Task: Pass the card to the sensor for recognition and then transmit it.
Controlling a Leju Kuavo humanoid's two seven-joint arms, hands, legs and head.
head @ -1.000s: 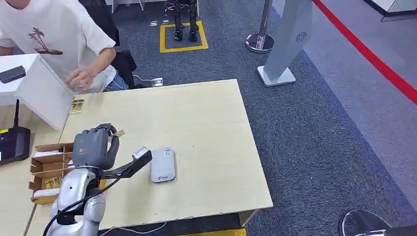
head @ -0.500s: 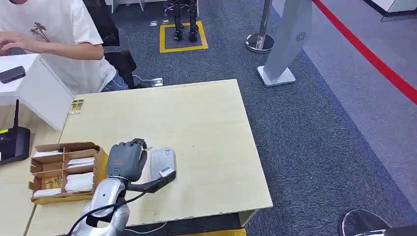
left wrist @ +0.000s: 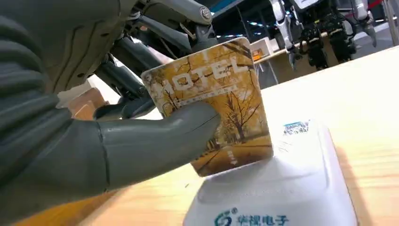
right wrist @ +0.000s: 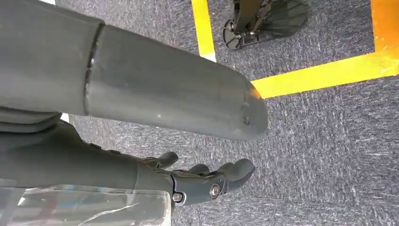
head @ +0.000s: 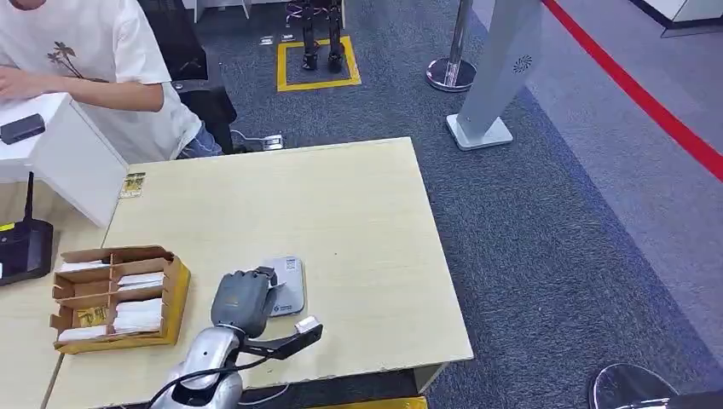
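My left hand (head: 245,302) hovers at the near-left edge of the white card sensor (head: 286,285) on the wooden table (head: 341,213). It pinches a yellow hotel card (left wrist: 221,99) with an autumn tree picture between thumb (left wrist: 155,136) and fingers. In the left wrist view the card's lower edge sits right at the sensor (left wrist: 282,188), touching or nearly touching its top. My right hand (right wrist: 197,181) hangs over grey carpet, fingers apart and holding nothing.
A cardboard tray (head: 115,294) with compartments of cards stands left of my hand. A person (head: 94,60) in a white shirt sits at the far left behind a white desk (head: 68,153). A black device (head: 24,247) lies at the left edge.
My left hand has travelled from above the cardboard tray rightward and toward me, bringing the card to the sensor. The person's arm has lifted from the table corner to the white desk.
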